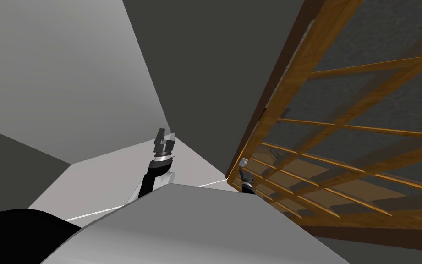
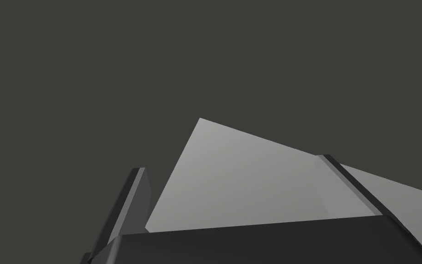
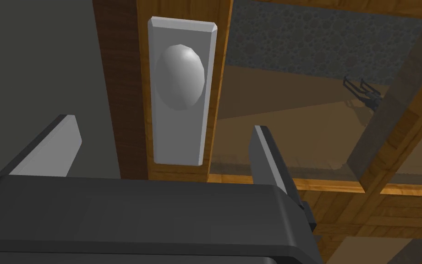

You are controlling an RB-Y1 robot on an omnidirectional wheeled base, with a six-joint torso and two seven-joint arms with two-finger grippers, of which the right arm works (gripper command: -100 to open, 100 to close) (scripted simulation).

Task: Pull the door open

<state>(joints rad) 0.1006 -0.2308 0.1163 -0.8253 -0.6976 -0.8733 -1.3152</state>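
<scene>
A wooden door (image 1: 291, 87) with a grid of glass panes stands at the robot's right, set in a dark brown frame (image 3: 113, 91) beside a grey wall (image 1: 196, 68). The left gripper (image 1: 165, 137) hangs well apart from the door over the pale floor, fingers spread and holding nothing. The right gripper (image 3: 164, 128) is up against the door's edge, its fingers wide open and empty. It faces a pale grey plate (image 3: 178, 142) fixed to the door's wooden edge rail. The rounded grey knob (image 3: 180, 77) on that plate lies ahead of the fingertips, not yet between them and not touched.

The likeliest trouble from here is a poor grip. The knob is smooth and domed, so thin blade fingers closing too early, or off its middle, would probably slide off or pinch only the flat plate, and a pull would then come away with nothing. The finger on the glass side (image 3: 269, 151) stands near a pane (image 3: 306, 105), and a sideways drift could knock it. The other finger (image 3: 56, 146) faces the frame and wall and might jam there.

No brand, label or writing can be read on the door, plate or knob.
</scene>
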